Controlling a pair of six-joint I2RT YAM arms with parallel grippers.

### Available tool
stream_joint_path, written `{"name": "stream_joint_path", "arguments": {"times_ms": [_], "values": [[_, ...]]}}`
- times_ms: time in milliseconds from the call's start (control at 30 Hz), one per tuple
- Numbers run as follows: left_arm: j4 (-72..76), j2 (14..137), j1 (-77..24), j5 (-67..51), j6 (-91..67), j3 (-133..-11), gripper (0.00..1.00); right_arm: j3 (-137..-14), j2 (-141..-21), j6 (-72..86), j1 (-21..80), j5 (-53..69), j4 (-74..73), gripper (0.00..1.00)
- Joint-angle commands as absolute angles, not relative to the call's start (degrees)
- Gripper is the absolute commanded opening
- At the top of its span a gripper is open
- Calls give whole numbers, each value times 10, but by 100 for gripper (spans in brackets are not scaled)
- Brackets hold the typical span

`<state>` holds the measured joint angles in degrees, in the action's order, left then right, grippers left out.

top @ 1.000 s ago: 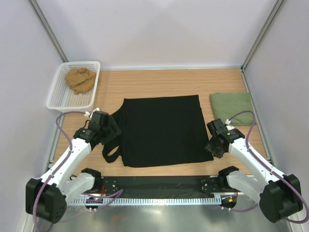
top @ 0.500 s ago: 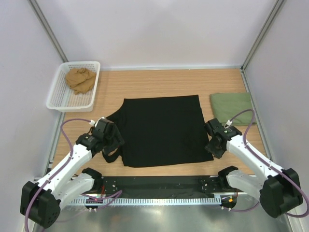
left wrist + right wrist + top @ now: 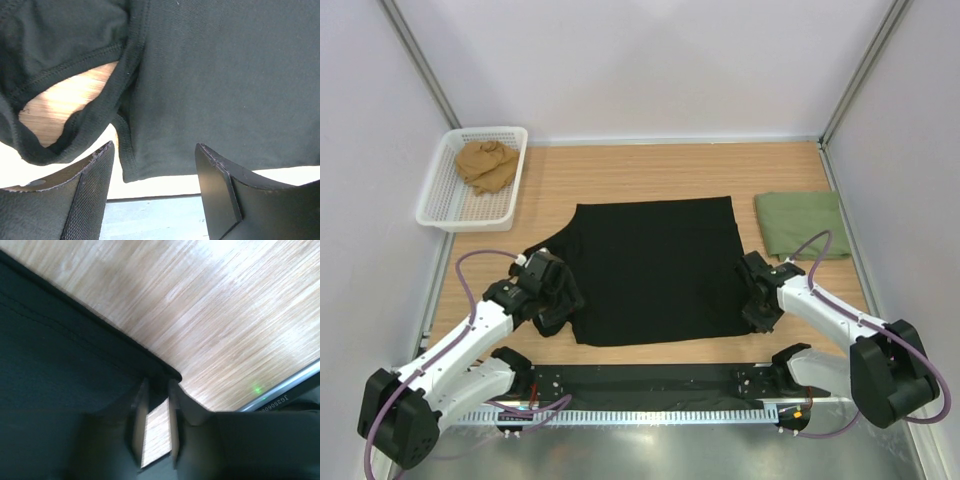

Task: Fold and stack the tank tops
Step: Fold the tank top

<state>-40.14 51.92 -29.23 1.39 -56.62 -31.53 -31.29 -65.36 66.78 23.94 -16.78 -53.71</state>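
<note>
1. From above, the black tank top (image 3: 655,270) lies spread flat in the middle of the wooden table (image 3: 650,175). The olive green tank top (image 3: 800,225) sits folded at the table's right side, apart from the black one. My left gripper (image 3: 558,302) is at the black top's near-left corner, by the strap loop. My right gripper (image 3: 756,305) is at its near-right corner. A white mesh basket (image 3: 465,222) at the far left holds a crumpled tan cloth (image 3: 485,165).

2. On my left wrist, my left gripper (image 3: 155,192) stands wide apart, holding nothing. The near corner of the black tank top (image 3: 215,75) lies between the fingers (image 3: 90,200), with a strap loop to the left and bare wood showing through it.

3. On my right wrist, the view is blurred. My right gripper (image 3: 158,385) is drawn nearly together, with a thin slit of wood showing between the fingers (image 3: 140,430). The hem corner of the black tank top (image 3: 60,355) sits right at their tips. I cannot tell whether it is pinched.
</note>
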Motion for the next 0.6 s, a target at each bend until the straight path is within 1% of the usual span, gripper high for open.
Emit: {"name": "stream_joint_path", "arguments": {"times_ms": [0,33,100,133,267,433,567], "values": [[-383,523,-302,2,-573,-315,66,-317,-665,689,243,-181,-526,23],[-382,526,-307,2,-575,-313,66,-317,-664,689,243,-178,-526,12],[-382,527,-318,2,-580,-309,64,-321,-657,690,243,-179,-530,1],[-381,528,-323,2,-583,-308,63,-323,-649,691,244,-182,-532,1],[-385,531,-349,2,-608,-299,55,-344,-629,691,244,-190,-548,1],[-416,531,-394,4,-642,-304,53,-353,-623,688,244,-196,-542,1],[-460,530,-424,32,-659,-319,53,-342,-624,686,243,-186,-522,1]]}}
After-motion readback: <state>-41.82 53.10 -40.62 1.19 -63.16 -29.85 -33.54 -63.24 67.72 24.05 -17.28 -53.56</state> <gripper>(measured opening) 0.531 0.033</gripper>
